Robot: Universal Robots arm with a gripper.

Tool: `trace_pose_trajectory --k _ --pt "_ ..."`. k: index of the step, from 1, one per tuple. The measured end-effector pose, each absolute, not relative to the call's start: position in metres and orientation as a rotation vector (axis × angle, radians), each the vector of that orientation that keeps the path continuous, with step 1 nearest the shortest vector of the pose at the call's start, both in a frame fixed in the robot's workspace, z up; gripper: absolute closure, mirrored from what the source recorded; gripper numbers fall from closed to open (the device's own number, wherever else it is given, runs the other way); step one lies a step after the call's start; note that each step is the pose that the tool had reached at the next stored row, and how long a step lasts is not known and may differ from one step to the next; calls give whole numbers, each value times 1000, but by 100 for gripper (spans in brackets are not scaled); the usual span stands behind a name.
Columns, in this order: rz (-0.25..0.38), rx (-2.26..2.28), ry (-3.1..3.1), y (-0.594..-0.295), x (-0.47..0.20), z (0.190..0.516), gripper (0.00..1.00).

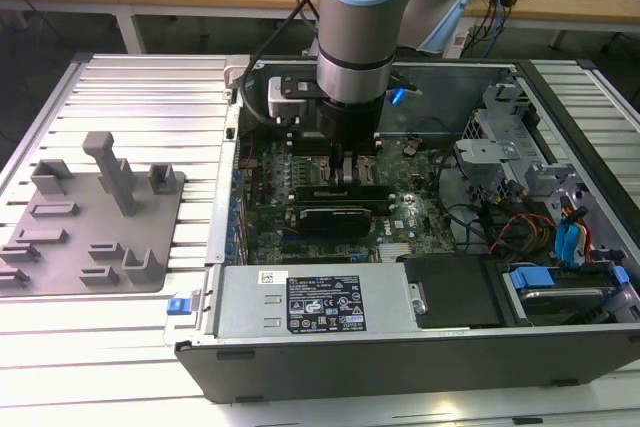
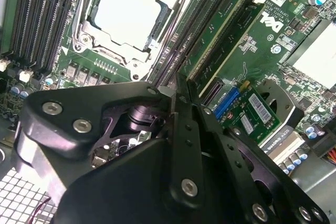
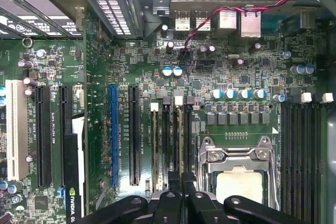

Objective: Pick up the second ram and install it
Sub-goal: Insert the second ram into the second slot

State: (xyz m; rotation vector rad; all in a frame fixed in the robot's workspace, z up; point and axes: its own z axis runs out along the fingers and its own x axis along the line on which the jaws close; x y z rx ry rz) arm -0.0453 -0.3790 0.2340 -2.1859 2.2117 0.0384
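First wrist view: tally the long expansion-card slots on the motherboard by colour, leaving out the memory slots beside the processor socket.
White slot: 1
Blue slot: 1
Black slots: 3
Total: 5

We see the arm (image 1: 352,27) reaching down into the open case (image 1: 400,347), its gripper (image 1: 346,172) over the board (image 1: 300,162) just beside the CPU socket (image 3: 239,174). Slots (image 3: 173,145) flank that socket. On the exterior view's left of the case lies the fixture plate (image 1: 90,217).
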Motion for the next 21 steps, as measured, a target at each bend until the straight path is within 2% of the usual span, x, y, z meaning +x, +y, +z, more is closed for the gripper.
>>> trace_pose_trajectory --k 21 --pt "40 -2185 2211 -379 -46 234 90"
